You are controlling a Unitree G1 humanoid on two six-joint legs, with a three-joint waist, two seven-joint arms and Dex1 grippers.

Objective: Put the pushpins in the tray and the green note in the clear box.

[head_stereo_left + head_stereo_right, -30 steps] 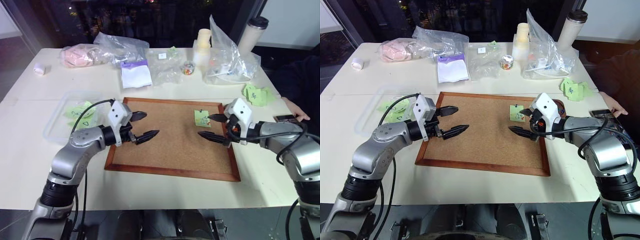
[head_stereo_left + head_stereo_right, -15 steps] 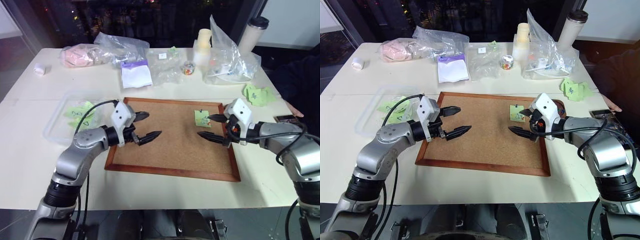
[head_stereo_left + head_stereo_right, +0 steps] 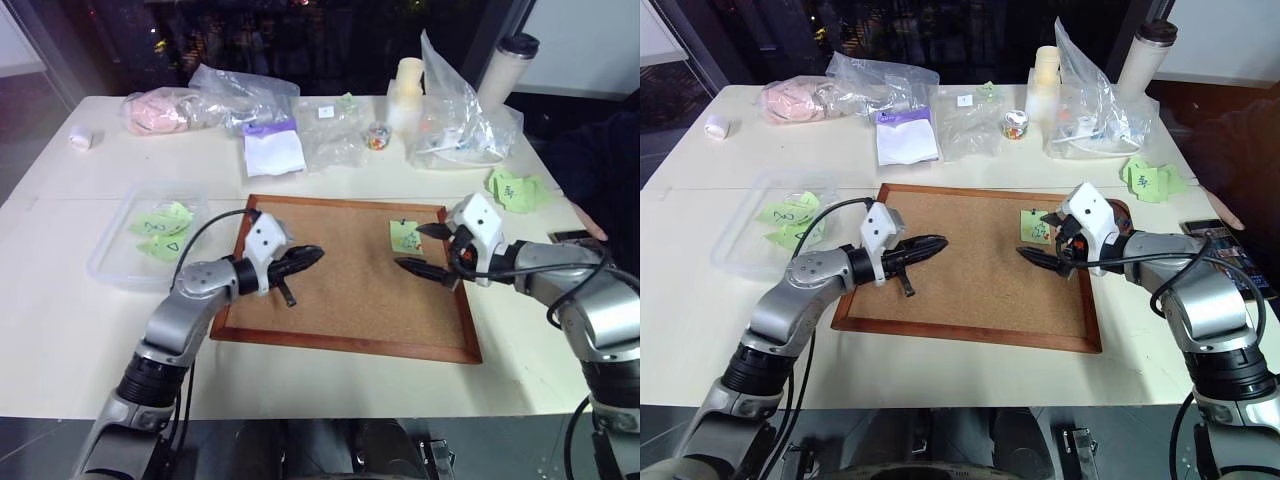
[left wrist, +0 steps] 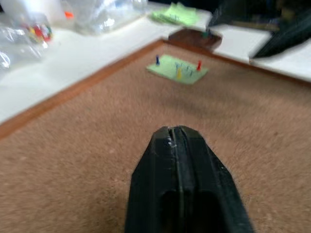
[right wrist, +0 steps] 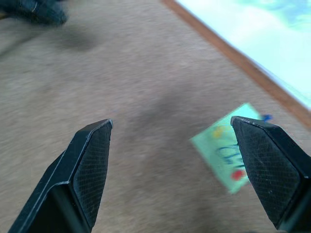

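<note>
The green note lies pinned on the cork board near its far right corner. Pushpins stand in it: a blue one, a yellow one and a red one. My right gripper is open just above the board, its fingertips at the note's right edge without touching it. My left gripper is shut over the board's left half, with nothing between its fingers. The dark brown tray sits just past the board's right edge. The clear box stands left of the board and holds other green notes.
Clear plastic bags, a small jar of coloured bits, a pale bottle and a tumbler line the table's back. Loose green notes lie at the right. A person's hand rests at the right edge.
My left gripper has shut and moved right and down, further over the cork board. The right gripper has stayed open at the note.
</note>
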